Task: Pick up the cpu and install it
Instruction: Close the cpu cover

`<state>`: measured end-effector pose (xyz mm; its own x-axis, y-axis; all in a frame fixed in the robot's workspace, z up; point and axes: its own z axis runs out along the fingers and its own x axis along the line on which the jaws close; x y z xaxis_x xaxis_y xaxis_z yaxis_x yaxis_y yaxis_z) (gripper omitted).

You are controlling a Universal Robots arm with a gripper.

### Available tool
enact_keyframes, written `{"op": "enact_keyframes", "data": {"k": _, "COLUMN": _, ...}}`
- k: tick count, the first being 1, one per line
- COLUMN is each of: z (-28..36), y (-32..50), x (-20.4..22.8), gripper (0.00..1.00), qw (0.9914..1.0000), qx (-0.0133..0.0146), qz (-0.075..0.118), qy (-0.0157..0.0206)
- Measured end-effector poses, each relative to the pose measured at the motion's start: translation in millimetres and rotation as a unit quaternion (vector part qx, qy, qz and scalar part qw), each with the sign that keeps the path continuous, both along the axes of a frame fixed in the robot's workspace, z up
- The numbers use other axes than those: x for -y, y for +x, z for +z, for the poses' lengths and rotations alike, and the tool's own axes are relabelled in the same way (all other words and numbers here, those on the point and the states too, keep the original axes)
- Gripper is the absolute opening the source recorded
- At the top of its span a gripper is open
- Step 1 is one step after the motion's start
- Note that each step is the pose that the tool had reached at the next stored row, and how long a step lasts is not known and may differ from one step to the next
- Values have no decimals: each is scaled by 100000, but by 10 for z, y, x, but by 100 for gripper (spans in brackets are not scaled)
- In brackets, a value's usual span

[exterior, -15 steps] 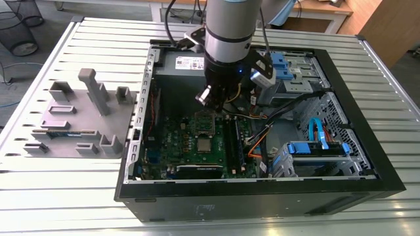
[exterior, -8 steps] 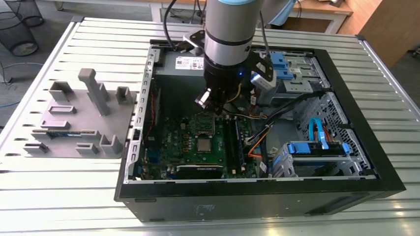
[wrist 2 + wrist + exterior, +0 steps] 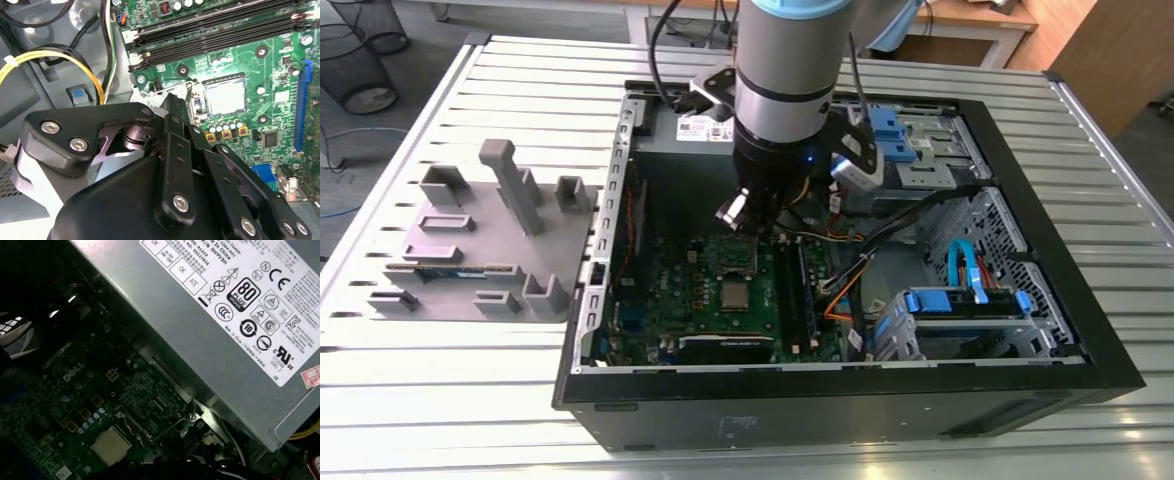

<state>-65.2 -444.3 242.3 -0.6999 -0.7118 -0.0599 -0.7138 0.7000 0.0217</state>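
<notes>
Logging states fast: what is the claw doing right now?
Claw: closed; the cpu lies in the socket.

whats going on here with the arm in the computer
A robot arm reaches into an open computer case lying on a slatted table. Its gripper hangs above the green motherboard. The cpu lies in the board's socket, apart from the gripper. A grey moulded tray stands beside the case.

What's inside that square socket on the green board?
The cpu, a flat silver chip, lies in the socket on the green board. Whatever is beneath the chip is covered.
</notes>
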Motion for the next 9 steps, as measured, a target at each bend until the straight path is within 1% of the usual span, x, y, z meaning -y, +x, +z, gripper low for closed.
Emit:
{"op": "enact_keyframes", "data": {"k": 3, "z": 0, "y": -2, "x": 46, "gripper": 11, "qw": 100000, "qx": 1, "qz": 223, "qy": 0}}
{"op": "enact_keyframes", "data": {"k": 9, "z": 0, "y": -3, "x": 150, "gripper": 11, "qw": 99999, "qx": 0, "qz": 460, "qy": -59}}
